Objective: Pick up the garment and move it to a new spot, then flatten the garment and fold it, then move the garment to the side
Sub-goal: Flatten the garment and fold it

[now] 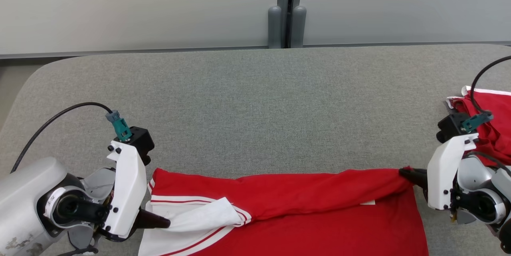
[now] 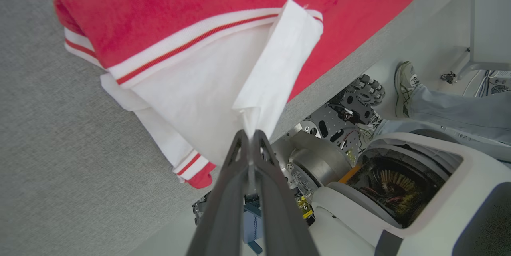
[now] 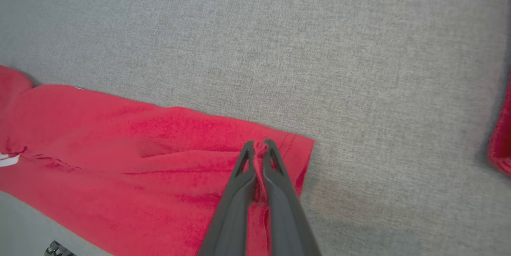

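Note:
The garment [image 1: 303,208] is a red shirt with white, red-striped sleeves, spread along the near edge of the grey table [image 1: 255,100]. My left gripper [image 1: 165,222] is shut on a white sleeve fold at the shirt's left end; the left wrist view shows the white cloth [image 2: 275,76] pinched between the fingertips of that gripper [image 2: 250,133]. My right gripper [image 1: 403,173] is shut on the red corner at the shirt's right end. In the right wrist view the red fabric [image 3: 139,160] bunches between the tips of the gripper [image 3: 259,144].
A second red garment [image 1: 493,122] lies at the table's right edge behind my right arm. Grey panels [image 1: 139,8] stand behind the table. In the left wrist view a person's shoe [image 2: 404,86] and leg, plus my base [image 2: 399,180], show below the table edge.

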Robot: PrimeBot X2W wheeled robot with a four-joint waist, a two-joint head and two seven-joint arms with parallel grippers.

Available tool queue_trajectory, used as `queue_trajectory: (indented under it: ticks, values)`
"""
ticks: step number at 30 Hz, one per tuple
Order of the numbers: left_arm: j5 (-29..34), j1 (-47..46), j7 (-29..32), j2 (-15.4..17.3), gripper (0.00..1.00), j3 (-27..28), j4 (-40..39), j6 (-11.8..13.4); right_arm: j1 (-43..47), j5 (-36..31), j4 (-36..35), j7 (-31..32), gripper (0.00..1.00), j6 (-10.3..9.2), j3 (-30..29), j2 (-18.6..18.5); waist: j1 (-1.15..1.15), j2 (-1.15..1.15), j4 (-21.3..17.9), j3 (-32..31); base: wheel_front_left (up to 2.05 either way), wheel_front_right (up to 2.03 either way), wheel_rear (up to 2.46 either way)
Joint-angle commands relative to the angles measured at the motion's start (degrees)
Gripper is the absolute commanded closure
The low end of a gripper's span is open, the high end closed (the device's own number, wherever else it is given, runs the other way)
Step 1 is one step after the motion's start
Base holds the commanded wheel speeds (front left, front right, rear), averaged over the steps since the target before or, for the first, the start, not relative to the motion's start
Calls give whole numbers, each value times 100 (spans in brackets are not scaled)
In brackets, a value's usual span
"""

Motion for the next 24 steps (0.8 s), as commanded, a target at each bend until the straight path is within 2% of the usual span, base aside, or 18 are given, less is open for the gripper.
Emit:
queue_trajectory:
  ticks: [1,9,11,12,13,14,15,24]
  values:
    - [-23,65,16,20,100,-2,-11,21,-42,70,-36,67,100,4,69,-45,0,0,6,6,0,0,0]
    - [-36,243,153,-7,100,-39,-14,70,-115,268,-130,353,100,4,528,-203,0,0,8,36,0,0,0]
    - [1,290,199,-14,100,-52,25,72,-141,286,-97,407,73,4,637,-199,0,0,-1,34,0,0,0]
    - [2,328,201,-24,94,-55,46,75,-144,281,-70,425,30,4,677,-193,0,0,-6,29,0,0,0]
    - [17,368,195,-41,79,-61,72,69,-151,284,-47,446,6,3,729,-180,0,0,-11,23,0,0,0]
    - [28,403,168,-64,22,-65,107,64,-158,303,-29,451,0,4,766,-161,0,0,-15,18,0,0,0]
    - [34,447,171,-79,0,-68,139,69,-172,310,-22,454,0,4,799,-143,0,0,-20,13,0,0,0]
    - [157,530,112,-61,0,-32,336,-23,-261,303,74,274,0,4,958,-267,0,0,-47,-218,0,0,0]
